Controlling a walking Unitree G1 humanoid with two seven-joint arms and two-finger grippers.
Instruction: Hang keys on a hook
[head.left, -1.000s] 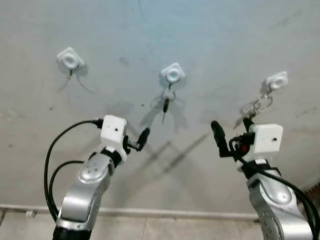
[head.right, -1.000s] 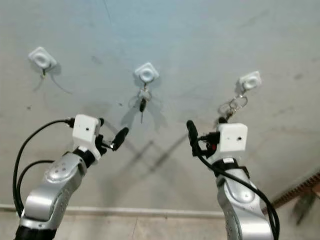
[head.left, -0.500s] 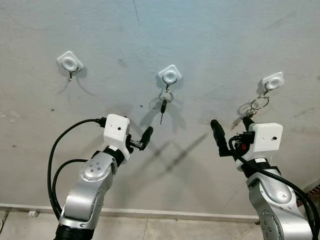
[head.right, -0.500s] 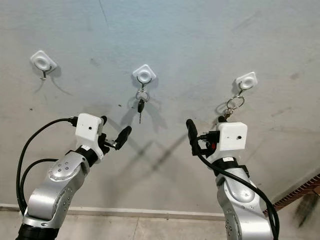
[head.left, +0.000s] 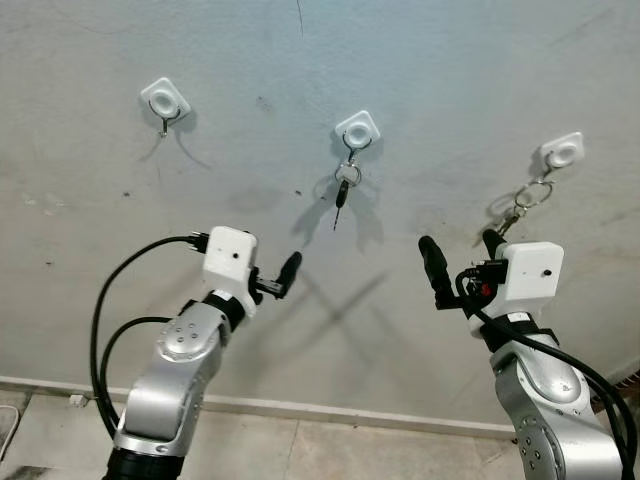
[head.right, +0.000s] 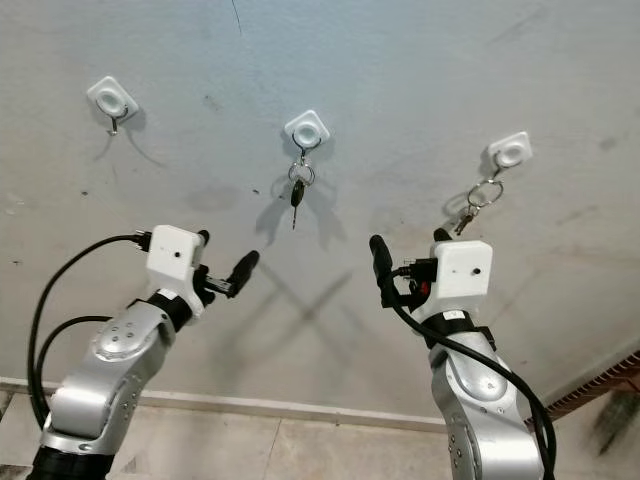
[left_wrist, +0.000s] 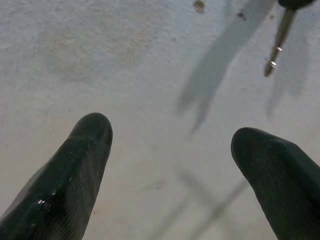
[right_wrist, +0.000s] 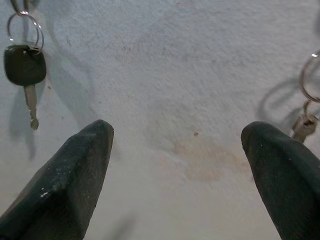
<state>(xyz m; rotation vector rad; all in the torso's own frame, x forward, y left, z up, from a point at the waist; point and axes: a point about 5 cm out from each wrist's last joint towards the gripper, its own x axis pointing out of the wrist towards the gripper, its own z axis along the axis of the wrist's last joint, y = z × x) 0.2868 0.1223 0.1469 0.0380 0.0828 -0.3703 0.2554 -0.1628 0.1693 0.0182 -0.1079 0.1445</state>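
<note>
Black-headed key (head.left: 342, 192) hung on its ring from middle hook (head.left: 357, 130); second key bunch (head.left: 520, 205) on hook at 3 o'clock (head.left: 560, 152). Hook at 9 (head.left: 165, 101) bare. Left claw (head.left: 278, 280) & right claw (head.left: 462, 270) both spread wide, holding nothing, raised near wall below hooks. Hanging looked done.

I'm facing a grey plaster wall (head.left: 300, 60), rough and mottled, with darker smudges, small specks and a thin crack running down from the top edge. In the right wrist view I can see a faint brownish stain (right_wrist: 200, 160) on it. Light falls from the front and side, throwing soft, slanting shadows across the plaster. A pale skirting strip (head.left: 330, 410) runs along the foot of the wall, and below it lies a tiled floor (head.left: 300, 450) with visible joints. At the far lower right I see a bit of brick edge (head.right: 600, 385).
</note>
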